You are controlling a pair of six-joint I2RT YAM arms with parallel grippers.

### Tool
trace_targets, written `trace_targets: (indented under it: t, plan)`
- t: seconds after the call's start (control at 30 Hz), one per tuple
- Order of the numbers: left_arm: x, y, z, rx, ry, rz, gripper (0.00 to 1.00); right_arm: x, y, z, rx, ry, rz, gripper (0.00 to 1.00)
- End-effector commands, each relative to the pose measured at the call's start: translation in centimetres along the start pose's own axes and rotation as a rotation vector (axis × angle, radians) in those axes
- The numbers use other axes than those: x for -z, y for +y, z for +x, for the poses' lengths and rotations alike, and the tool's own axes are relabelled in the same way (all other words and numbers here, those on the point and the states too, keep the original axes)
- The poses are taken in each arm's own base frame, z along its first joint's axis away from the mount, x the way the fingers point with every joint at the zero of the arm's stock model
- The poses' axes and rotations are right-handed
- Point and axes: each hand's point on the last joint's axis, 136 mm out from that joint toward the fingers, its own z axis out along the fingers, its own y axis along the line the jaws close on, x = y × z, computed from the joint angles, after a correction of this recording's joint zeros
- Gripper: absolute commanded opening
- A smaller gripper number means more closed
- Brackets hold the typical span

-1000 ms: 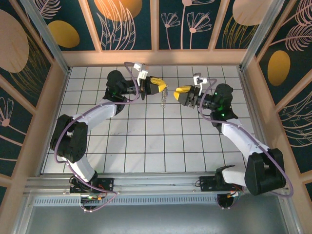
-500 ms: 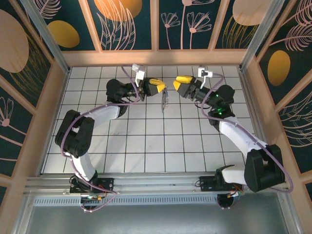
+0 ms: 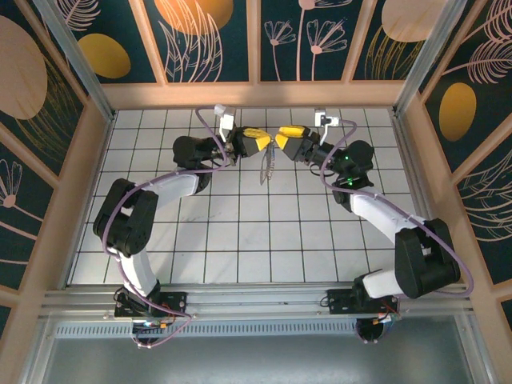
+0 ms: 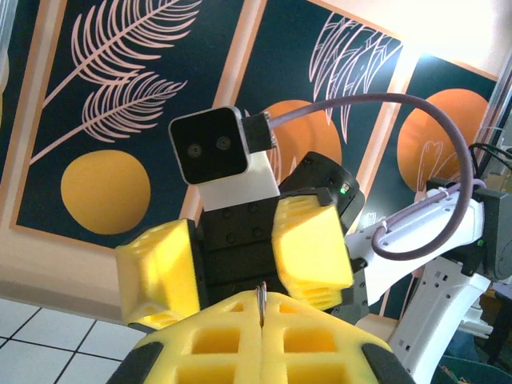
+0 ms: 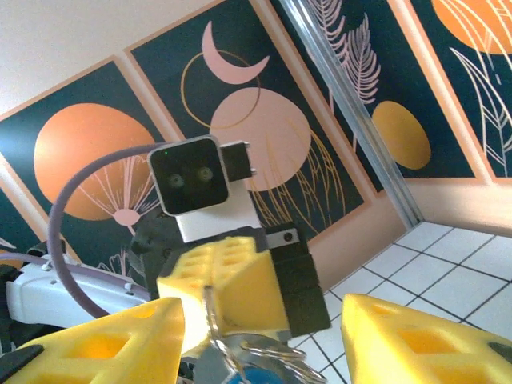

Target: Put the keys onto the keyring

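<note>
left gripper (image 3: pixel 264 142) pinched tight on keyring (image 3: pixel 266 168), dangling it free over table (image 3: pixel 240 232), 12 o'clock end. right gripper (image 3: pixel 282 141) at its 3 o'clock, fingers apart, prob lining up a grab. key (image 5: pixel 254 376) at 6 o'clock below ring, can't tell if threaded.

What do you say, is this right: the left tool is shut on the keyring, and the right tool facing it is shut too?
Not quite. The left tool is shut on the keyring, but the right tool facing it is open; the right wrist view shows its fingers apart.
</note>
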Motion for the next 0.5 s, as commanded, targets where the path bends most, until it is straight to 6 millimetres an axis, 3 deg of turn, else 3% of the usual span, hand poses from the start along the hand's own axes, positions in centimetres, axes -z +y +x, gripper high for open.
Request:
trace_targets:
  t: [0.0,0.33,0.47]
  plan:
    - [-0.18,-0.50,-0.58,-0.025,-0.034,0.021,0.00,-0.37,2.48,-0.88,0.053,-0.023,-0.094,0.54]
    - [-0.36,-0.25,-0.83,-0.016,-0.046,0.030,0.00,-1.11,2.39,-0.26,0.039,-0.007,-0.107,0.50]
    - [-0.42,-0.28,-0.86,-0.017,-0.048,0.032,0.00,-1.18,2.26,-0.17,0.036,-0.005,-0.106,0.42]
